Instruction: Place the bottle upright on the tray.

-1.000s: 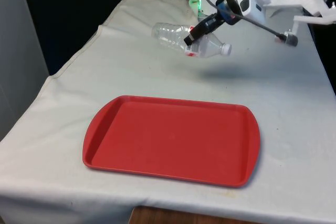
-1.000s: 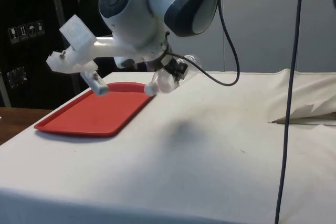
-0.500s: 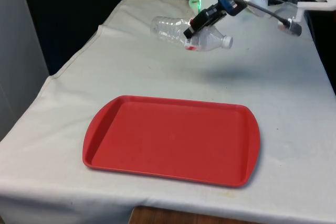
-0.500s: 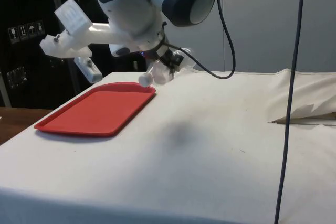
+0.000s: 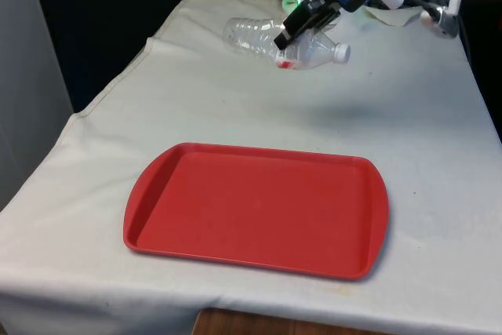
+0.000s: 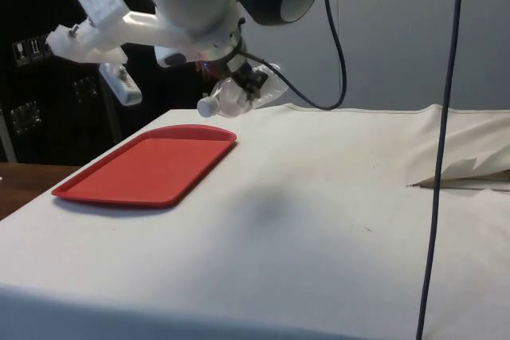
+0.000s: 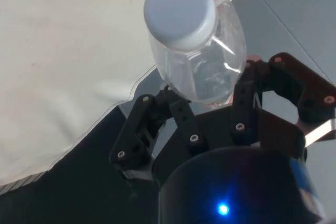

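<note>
A clear plastic bottle (image 5: 271, 41) with a white cap hangs in the air above the far end of the table, lying nearly level with its cap towards the front view's right. My gripper (image 5: 296, 27) is shut on the bottle's middle. From the side, the bottle (image 6: 239, 95) is held well above the cloth, cap pointing towards the tray. In the wrist view the bottle (image 7: 197, 64) sits between the two black fingers (image 7: 178, 114), cap end nearest the camera. A red tray (image 5: 259, 209) lies flat on the near part of the table, with nothing on it.
The red tray (image 6: 147, 169) sits near the table's edge in the side view. A black cable (image 6: 438, 149) hangs down at the side view's right, over a fold in the white cloth (image 6: 462, 169).
The arm has lifted the bottle higher and carried it a little towards the tray. The bottle has levelled out slightly. The tray has not moved.
</note>
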Tool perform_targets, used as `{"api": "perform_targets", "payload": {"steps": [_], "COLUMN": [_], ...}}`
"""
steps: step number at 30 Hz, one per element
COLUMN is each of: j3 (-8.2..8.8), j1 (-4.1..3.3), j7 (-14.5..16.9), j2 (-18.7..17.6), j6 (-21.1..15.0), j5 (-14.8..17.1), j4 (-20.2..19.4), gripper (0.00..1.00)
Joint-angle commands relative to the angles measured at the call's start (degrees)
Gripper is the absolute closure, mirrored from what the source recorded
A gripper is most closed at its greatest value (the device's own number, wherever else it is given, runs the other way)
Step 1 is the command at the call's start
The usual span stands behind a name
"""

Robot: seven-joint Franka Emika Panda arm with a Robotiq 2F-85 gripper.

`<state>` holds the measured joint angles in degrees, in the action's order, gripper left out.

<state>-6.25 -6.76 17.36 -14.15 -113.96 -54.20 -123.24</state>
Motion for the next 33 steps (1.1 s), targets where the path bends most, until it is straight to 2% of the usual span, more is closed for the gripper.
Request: {"api": "perform_targets", "payload": {"steps": [1,6,13,14,21,23,30,31,33], "j3": [0.06,0.06,0.06,0.06,0.06,0.06,0.11,0.11,0.23], "j1": [0.17,0.11,0.4,0.23,0.52,0.34,0.74,0.52,0.8], "j7": [-0.1,-0.6,-1.6,-1.7,-2.8,-2.9,-4.5,-4.4,-5.3], "j2": [0.3,0.1,0.5,0.1,0.5,0.2,0.3,0.2,0.2], "j6": [-0.7,-0.5,-1.4,-0.9,-1.5,-0.9,-2.1,-1.3,-2.6], "j5": [0.2,0.0,0.2,0.0,0.2,0.0,0.2,0.0,0.2], "j4": [0.1,0.6,1.7,1.8,3.0,3.2,4.2,4.2,4.5], "gripper": [0.83,0.83,0.83,0.83,0.83,0.83,0.83,0.83,0.83]}}
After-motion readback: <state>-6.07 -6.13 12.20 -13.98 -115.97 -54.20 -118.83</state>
